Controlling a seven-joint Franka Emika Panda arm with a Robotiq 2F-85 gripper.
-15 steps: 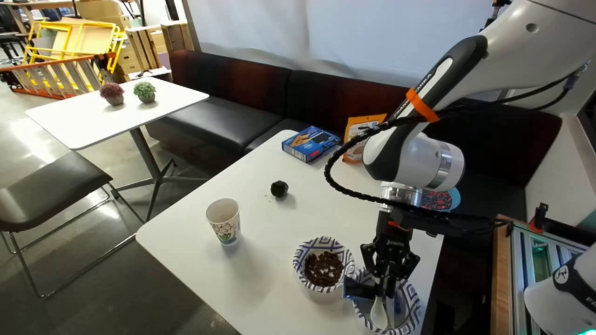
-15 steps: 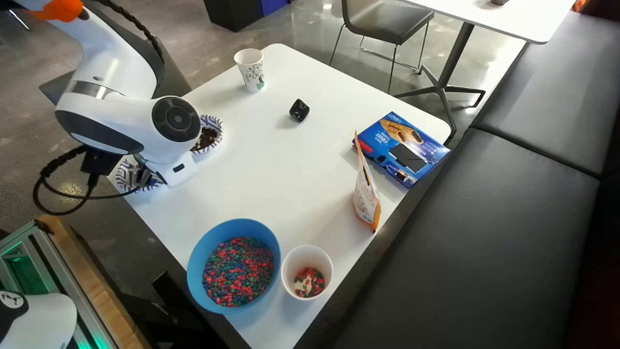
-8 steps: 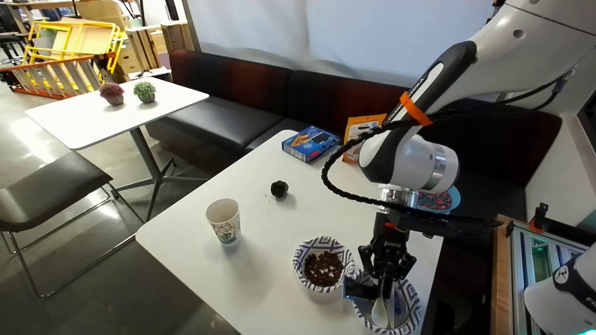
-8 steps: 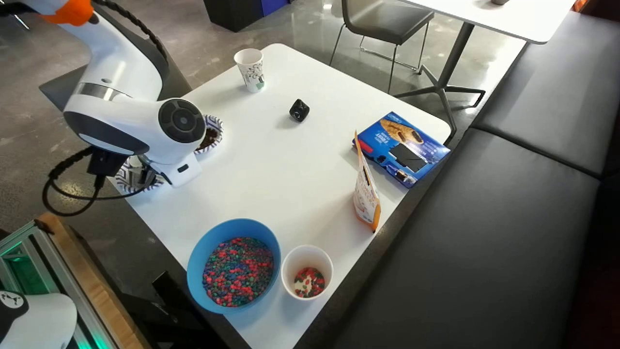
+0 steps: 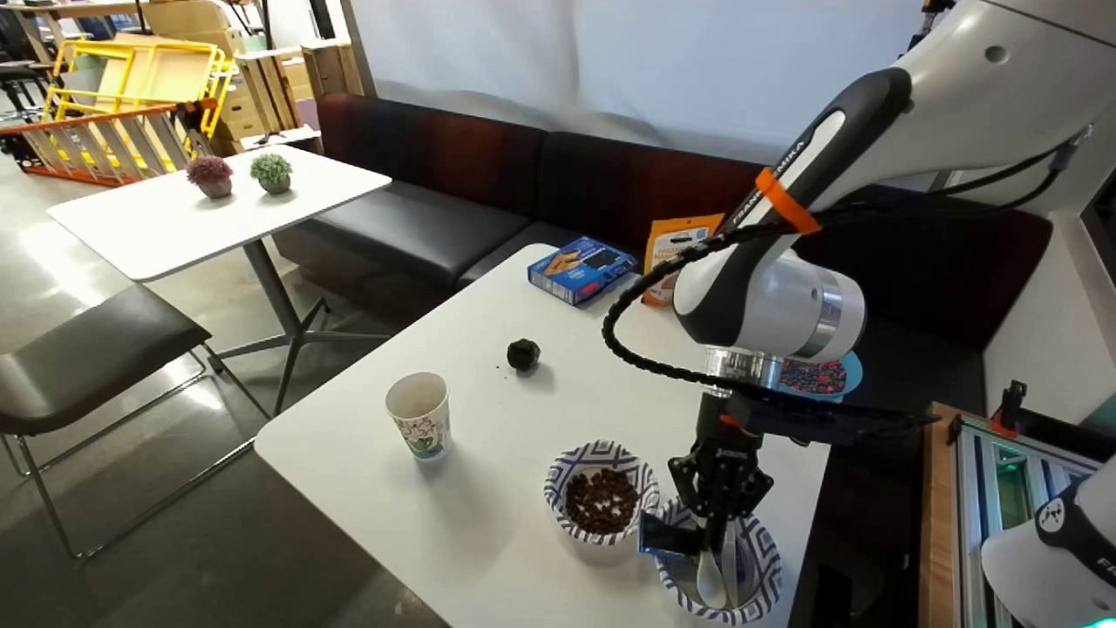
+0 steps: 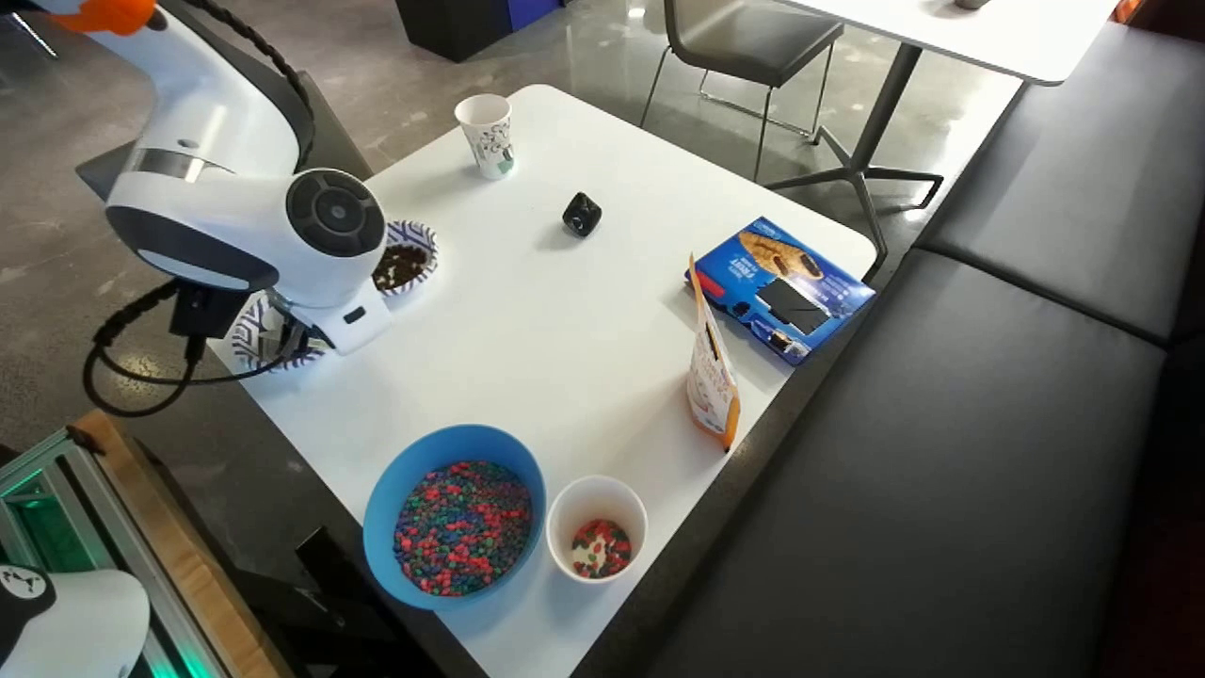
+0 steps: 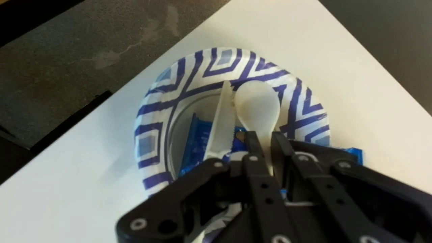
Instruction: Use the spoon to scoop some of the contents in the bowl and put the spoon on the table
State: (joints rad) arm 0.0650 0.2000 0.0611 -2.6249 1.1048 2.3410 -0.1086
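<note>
Pinches smooth white spoon [image 7: 257, 103] at slim neck, in near-closed gripper [image 7: 265, 137], beside serrated knife [image 7: 222, 128], over round patterned dish [image 7: 148, 146]

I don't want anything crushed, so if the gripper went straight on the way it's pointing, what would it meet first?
Besides the spoon between its fingers, the gripper would probably meet a blue packet inside the patterned dish below it, though depth is hard to judge.

I read spoon [image 7: 257, 104] as smooth plastic; my fingers [image 7: 281, 150] matt; patterned bowl [image 5: 602, 453] papery; table [image 6: 527, 311] smooth; wrapper [image 7: 195, 141] shiny; bench [image 6: 913, 471] leather-like, low sheen; floor [image 6: 574, 56] polished.
</note>
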